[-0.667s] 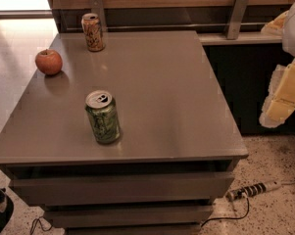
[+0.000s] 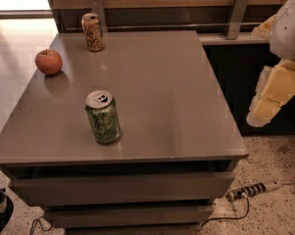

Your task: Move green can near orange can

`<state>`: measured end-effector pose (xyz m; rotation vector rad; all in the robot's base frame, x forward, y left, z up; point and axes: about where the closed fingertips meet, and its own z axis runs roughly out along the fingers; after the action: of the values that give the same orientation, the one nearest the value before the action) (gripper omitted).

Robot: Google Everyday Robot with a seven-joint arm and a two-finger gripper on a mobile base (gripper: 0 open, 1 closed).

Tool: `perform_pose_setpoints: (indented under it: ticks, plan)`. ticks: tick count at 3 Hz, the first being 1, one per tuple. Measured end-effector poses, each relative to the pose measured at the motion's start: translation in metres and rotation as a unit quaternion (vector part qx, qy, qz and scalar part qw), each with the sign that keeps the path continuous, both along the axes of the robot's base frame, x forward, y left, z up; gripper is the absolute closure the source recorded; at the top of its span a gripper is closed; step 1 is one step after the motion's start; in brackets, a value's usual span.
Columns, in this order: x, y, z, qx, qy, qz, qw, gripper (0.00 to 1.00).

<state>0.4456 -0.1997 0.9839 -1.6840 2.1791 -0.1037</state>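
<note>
The green can [image 2: 103, 117] stands upright near the front of the grey table [image 2: 176, 97], left of centre. The orange can [image 2: 92, 32] stands upright at the table's back left corner, far from the green can. My gripper [image 2: 274, 92] hangs at the right edge of the view, off the table's right side and well away from both cans. It holds nothing that I can see.
A red apple [image 2: 49, 61] sits at the table's left edge. A wooden wall panel with metal brackets [image 2: 237, 13] runs behind the table. A power strip and cable [image 2: 252, 190] lie on the speckled floor at the lower right.
The gripper has shifted slightly at the right edge. The cans and the apple have not moved.
</note>
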Motion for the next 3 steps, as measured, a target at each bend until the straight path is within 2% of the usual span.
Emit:
perform_pose_setpoints:
  ticks: [1, 2, 3]
  plan:
    - [0.01, 0.024, -0.022, 0.046, 0.008, 0.015, 0.9988, 0.0]
    - [0.017, 0.058, -0.045, 0.113, 0.009, 0.038, 0.9928, 0.0]
    - [0.023, 0.099, -0.059, 0.189, 0.001, 0.061, 0.9801, 0.0]
